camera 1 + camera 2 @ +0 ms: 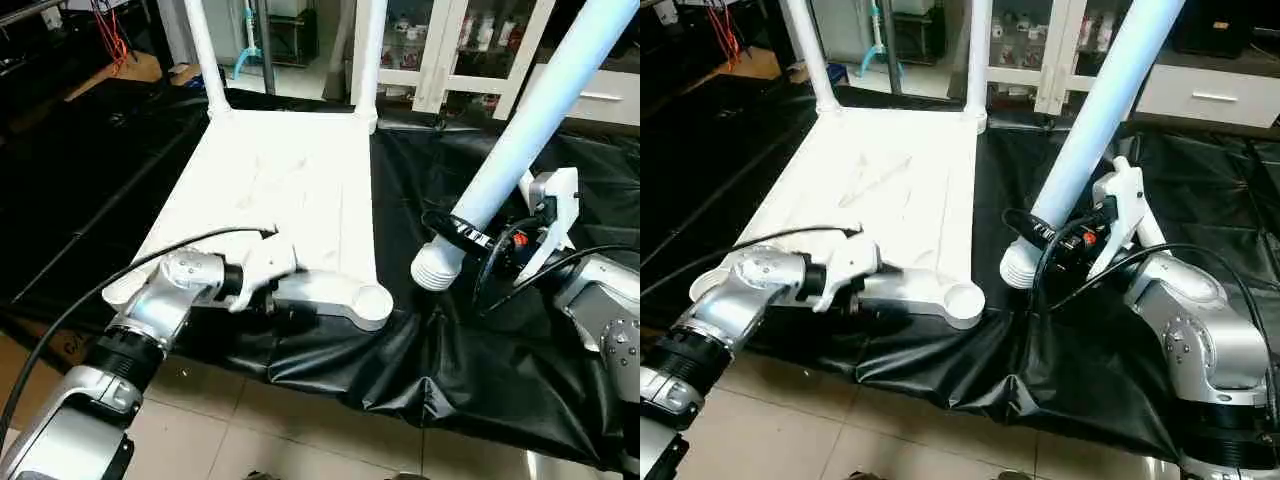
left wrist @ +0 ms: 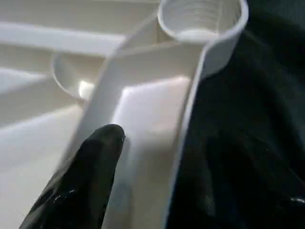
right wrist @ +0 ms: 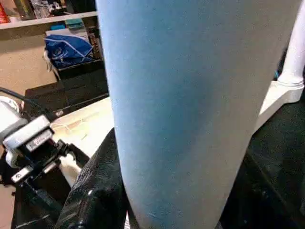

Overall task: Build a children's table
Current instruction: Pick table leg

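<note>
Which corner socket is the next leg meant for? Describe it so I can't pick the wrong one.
Start from the white table top lying underside up on the black sheet. Go to its near edge, where the left gripper rests; the socket is the open round ring at the corner nearest the leg in the right gripper. Both far corners already carry upright legs; this one is empty.

A lab or workshop: a bench under black sheeting, loose red wires at the far left, a glass-door cabinet of bottles at the far right, tiled floor nearby.
</note>
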You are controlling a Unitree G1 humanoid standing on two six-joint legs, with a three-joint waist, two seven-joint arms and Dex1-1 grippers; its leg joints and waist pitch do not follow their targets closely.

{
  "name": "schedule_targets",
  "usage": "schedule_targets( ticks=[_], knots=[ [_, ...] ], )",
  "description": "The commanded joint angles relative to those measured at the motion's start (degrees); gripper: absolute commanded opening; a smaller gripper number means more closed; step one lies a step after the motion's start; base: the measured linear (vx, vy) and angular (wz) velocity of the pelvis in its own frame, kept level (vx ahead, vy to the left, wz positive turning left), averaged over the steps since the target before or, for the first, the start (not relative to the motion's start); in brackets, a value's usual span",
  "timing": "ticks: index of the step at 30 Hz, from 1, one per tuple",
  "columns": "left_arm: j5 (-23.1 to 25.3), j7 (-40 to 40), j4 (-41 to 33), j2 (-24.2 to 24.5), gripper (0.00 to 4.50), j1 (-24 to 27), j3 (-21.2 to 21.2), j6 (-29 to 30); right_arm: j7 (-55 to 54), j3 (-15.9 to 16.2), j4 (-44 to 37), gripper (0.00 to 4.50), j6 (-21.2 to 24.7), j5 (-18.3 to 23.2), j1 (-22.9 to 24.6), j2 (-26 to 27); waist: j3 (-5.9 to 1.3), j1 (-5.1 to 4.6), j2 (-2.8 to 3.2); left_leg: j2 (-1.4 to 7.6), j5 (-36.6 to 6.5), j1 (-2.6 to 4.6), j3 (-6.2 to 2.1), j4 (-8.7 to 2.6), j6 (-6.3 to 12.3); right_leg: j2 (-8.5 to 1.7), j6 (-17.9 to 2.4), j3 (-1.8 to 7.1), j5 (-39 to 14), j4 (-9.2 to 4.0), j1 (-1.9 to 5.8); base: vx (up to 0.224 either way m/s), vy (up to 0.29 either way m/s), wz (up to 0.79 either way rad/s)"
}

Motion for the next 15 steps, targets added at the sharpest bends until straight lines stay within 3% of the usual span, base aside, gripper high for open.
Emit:
schedule_targets(
  ticks=[1, 9, 15],
  knots=[
    [1.1, -0.9, 0.7, 0.3, 3.26, -1.2, -0.5, -0.1, -0.3, 0.1, 0.0, 1.84, -0.9, -0.1, -0.3, -0.3, -4.01, -0.10, -0.61, 6.19, -8.6, 1.55, -3.06, -5.44, 1.56, -4.60, -14.0, 3.09, -9.8, -3.82, 2.40, 0.000, 0.000, 0.00],
    [1.6, -1.6, 1.9, 0.1, 2.68, -1.7, -0.2, 0.1, 0.0, 1.2, -0.5, 1.84, -1.6, -0.8, 0.2, 0.2, -4.14, -0.07, -0.55, 6.15, -7.8, 1.51, -3.02, -5.39, 1.63, -4.66, -14.7, 3.11, -7.0, -3.53, 2.50, 0.000, 0.000, 0.00],
    [2.1, -2.3, 3.3, 0.1, 2.06, -2.2, 0.4, -0.1, 0.1, 1.4, -0.5, 1.84, -1.9, -0.8, 0.3, 0.1, -4.05, -0.06, -0.46, 6.21, -8.6, 1.57, -3.03, -5.46, 1.55, -4.66, -14.8, 3.12, -8.0, -3.65, 2.45, 0.000, 0.000, 0.00]
  ],
)
